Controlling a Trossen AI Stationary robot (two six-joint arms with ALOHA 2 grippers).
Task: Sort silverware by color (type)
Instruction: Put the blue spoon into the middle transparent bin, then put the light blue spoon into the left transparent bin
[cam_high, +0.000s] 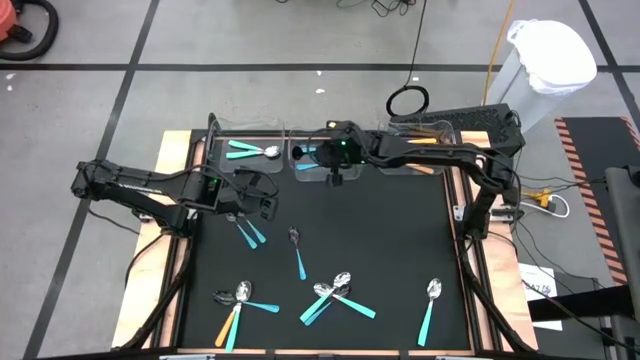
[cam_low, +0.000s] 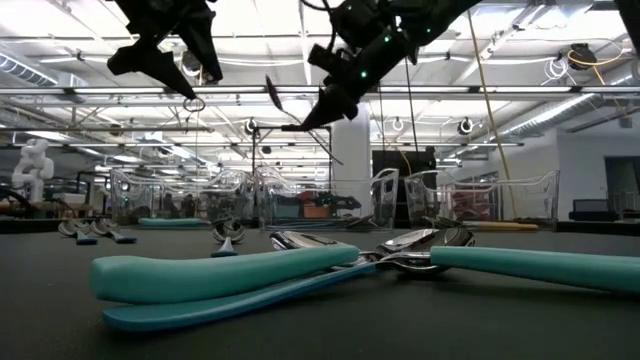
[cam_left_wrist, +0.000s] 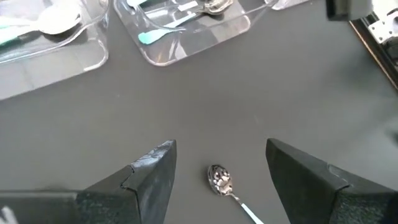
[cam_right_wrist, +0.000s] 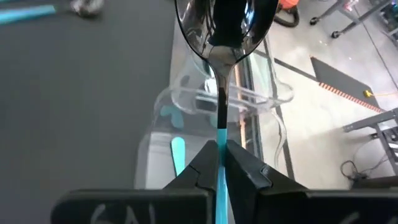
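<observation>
Blue spoon handle (cam_right_wrist: 219, 155) pinched in right end effector (cam_right_wrist: 221, 149), its tip hidden; left end effector (cam_left_wrist: 217, 174) spread

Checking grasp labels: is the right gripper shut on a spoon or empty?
Shut on a spoon: the right gripper pinches the light-blue-handled spoon by its handle, above the clear bins.

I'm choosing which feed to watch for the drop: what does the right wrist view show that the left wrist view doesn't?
Only the right wrist view: the right gripper shut on a light blue-handled spoon, held over a clear bin, with room floor beyond the table edge.

Only the left wrist view: the open left gripper hanging above a small spoon lying on the mat, and two clear bins, one holding several utensils.

Both: the dark mat and clear bins with teal handles inside.
</observation>
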